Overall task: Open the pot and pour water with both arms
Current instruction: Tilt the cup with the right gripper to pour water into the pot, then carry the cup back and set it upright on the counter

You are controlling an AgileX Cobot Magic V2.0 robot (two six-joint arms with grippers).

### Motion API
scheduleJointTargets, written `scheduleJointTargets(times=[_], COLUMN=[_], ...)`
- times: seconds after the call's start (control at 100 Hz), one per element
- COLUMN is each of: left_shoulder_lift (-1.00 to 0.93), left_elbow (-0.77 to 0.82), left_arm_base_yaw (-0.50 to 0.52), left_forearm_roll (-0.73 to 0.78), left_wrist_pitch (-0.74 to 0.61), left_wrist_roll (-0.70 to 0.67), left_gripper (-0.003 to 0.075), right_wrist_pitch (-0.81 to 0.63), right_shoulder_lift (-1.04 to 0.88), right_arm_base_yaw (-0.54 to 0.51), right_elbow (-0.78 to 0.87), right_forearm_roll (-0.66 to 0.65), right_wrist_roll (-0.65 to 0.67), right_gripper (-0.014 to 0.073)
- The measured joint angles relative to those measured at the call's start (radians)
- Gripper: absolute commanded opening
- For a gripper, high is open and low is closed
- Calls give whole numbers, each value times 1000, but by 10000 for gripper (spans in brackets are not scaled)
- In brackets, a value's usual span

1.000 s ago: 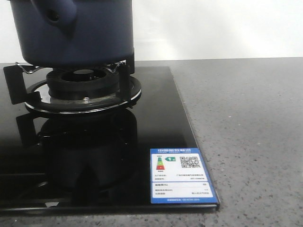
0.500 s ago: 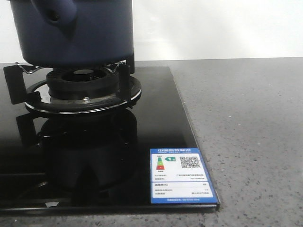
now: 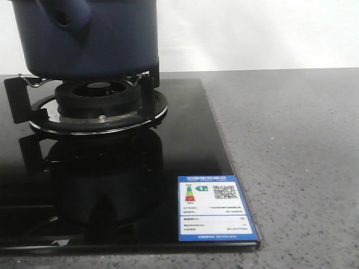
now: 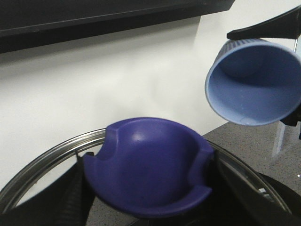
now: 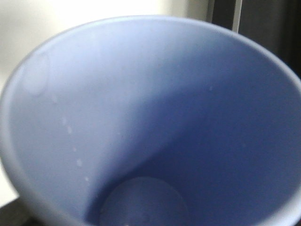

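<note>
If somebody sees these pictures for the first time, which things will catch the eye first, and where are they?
In the front view, the dark navy pot sits on the gas burner at the top left, and an energy label lies at the black cooktop's near right corner. In the left wrist view, a tilted pale blue cup hangs in the air near a glass lid's purple knob.

The left tool (image 4: 146, 188) is clamping a dark purple dished lid knob (image 4: 148, 165) at lower centre. The right tool (image 4: 277, 70) is gripping a pale blue round cup (image 4: 254, 84) at upper right.

A blue energy label (image 3: 216, 208) on the black glass hob (image 3: 185, 140) shows "1" and a QR code; smaller print illegible.
</note>
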Motion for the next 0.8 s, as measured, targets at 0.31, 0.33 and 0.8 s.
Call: scheduleJointTargets(times=[0.31, 0.33, 0.8], left_shoulder_lift=[0, 0, 0], left_elbow=[0, 0, 0], left_arm_base_yaw=[0, 0, 0], left_forearm_roll=[0, 0, -23], left_wrist_pitch=[0, 0, 14], left_wrist_roll=[0, 0, 0], left_gripper=[339, 339, 339], right_wrist_pitch=[159, 159, 13], right_shoulder_lift=[-11, -16, -233], right_arm_base_yaw=[-15, -20, -318], right_elbow=[0, 0, 96], right_forearm_roll=[66, 80, 694], right_wrist_roll=[350, 367, 444], right_gripper=[367, 367, 367])
